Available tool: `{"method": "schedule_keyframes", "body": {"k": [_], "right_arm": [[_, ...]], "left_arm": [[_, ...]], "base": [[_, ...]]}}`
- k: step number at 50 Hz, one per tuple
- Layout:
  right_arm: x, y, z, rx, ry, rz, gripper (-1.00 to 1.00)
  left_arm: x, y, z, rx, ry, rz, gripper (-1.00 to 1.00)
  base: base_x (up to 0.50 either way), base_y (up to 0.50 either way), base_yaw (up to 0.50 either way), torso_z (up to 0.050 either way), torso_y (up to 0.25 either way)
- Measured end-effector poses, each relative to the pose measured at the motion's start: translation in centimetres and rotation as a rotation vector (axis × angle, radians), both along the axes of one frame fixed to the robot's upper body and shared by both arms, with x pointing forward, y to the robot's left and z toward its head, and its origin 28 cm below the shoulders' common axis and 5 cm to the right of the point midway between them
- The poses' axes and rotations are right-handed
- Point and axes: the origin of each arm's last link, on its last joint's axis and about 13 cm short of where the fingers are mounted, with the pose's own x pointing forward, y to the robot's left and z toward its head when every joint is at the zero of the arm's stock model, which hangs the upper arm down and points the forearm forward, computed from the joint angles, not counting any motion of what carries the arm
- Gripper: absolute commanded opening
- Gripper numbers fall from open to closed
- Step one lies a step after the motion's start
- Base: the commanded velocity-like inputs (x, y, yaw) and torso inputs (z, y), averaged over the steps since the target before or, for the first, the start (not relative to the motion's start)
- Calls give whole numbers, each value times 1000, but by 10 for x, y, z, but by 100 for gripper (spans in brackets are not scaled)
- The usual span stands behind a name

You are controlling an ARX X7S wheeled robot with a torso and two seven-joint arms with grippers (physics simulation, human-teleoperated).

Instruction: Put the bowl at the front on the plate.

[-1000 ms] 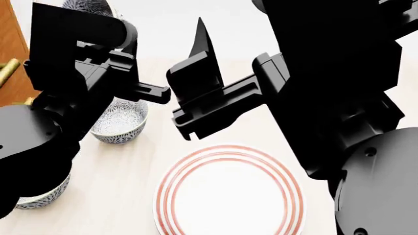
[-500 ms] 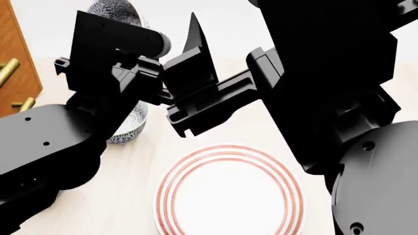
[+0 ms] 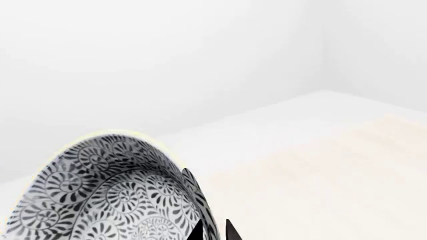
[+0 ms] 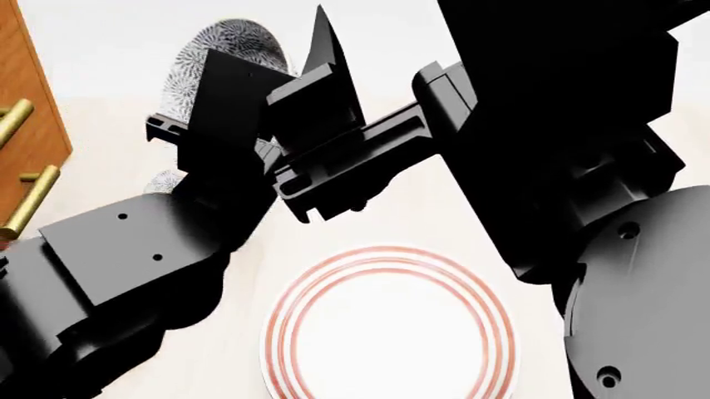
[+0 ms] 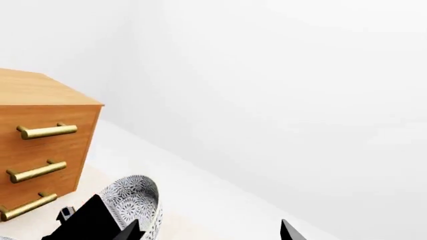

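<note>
left gripper (image 3: 213, 231) clamped on the rim of the bowl (image 4: 228, 62), lifted and tilted, up and left of the plate (image 4: 388, 324). right gripper (image 5: 207, 232) fingers spread apart, holding nothing, near the bowl. wooden drawer unit (image 5: 40, 150) at far left.

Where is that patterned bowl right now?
In the head view the bowl is up off the table, tilted, in the left gripper, left of and beyond the plate, near the wooden drawers.
</note>
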Motion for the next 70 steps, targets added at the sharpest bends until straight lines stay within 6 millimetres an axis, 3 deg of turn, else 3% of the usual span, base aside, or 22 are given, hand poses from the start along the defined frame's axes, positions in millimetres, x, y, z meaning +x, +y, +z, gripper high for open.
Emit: {"method": "schedule_keyframes", "body": {"k": [37, 70], "right_arm": [[-3, 1, 5, -15, -10, 8, 100], [-5, -1, 4, -6, -17, 1, 100]], "left_arm": [[-1, -25, -38, 194, 48, -72, -100], [-2, -34, -41, 384, 122, -210, -100]], "base": [[0, 0, 0, 0, 1], [0, 0, 0, 0, 1]]}}
